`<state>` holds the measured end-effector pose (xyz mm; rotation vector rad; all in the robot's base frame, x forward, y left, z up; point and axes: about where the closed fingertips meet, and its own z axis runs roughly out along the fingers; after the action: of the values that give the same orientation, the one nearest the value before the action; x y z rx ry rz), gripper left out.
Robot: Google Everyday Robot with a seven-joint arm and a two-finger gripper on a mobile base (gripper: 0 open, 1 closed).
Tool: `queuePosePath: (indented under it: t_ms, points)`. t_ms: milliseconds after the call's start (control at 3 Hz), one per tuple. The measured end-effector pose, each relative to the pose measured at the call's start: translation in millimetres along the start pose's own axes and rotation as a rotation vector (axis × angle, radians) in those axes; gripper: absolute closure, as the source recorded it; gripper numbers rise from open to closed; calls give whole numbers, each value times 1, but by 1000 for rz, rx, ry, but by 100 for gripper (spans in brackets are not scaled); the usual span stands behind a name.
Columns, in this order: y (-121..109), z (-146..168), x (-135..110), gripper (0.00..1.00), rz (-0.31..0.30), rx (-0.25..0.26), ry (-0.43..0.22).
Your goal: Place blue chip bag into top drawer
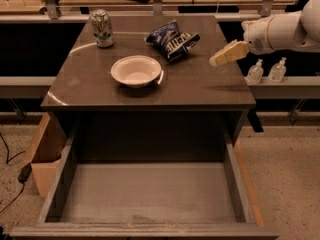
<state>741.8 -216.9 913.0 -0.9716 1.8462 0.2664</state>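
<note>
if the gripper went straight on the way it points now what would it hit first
Probably the bare cabinet top, short of the white bowl. The gripper hovers over its right side, pointing left and slightly down; the blue chip bag lies behind that line. Depth is unclear.

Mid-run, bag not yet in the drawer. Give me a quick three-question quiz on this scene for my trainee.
1. True or false: the blue chip bag lies in the top drawer.
2. Which thing is nearest the gripper? A) drink can B) white bowl C) blue chip bag
3. Fill in: the gripper hovers above the cabinet top, near its edge, touching ___.
Key: 1 false, the bag lies on the cabinet top behind the bowl and the open drawer is bare; 2 C; 3 nothing.
</note>
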Motion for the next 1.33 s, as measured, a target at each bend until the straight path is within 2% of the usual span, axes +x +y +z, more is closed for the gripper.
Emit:
queuePosePath:
  t_ms: [333, 667, 1000, 1333]
  points:
    - [6, 8, -3, 0, 2, -8, -12]
    - [12, 39, -22, 0, -1, -17, -73]
    - [13, 91, -47, 0, -4, -54, -140]
    - [15, 124, -54, 0, 15, -81, -153]
